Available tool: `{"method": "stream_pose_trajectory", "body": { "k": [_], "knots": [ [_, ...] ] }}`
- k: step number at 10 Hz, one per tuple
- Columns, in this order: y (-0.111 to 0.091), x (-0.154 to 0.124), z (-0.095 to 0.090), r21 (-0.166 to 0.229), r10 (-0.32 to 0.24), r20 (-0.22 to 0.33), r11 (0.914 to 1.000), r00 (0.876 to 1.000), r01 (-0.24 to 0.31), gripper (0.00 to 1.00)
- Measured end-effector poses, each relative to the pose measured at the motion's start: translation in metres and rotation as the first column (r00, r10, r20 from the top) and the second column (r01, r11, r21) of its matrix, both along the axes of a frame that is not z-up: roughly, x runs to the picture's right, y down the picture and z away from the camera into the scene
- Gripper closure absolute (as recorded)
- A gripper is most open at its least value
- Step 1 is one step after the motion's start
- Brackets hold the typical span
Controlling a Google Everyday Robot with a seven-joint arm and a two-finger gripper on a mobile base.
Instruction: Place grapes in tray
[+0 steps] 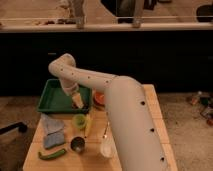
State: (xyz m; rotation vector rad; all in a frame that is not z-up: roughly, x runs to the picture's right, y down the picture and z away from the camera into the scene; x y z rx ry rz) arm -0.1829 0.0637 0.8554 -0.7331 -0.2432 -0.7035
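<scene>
The green tray sits at the back left of the wooden table. My gripper hangs at the end of the white arm over the tray's right side, well above its floor. I cannot make out the grapes; they may be hidden at the gripper's tip, which shows a pale orange-tan patch.
An orange bowl stands just right of the tray. In front of the tray are a small green cup, a yellow item, a blue cloth, a dark round cup, a long green vegetable and a white spoon.
</scene>
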Motion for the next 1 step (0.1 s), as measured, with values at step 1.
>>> {"method": "stream_pose_trajectory", "body": {
  "k": [1],
  "knots": [
    [0.0000,0.0001,0.0000,0.000,0.000,0.000,1.0000,1.000,0.000,0.20]
  ]
}}
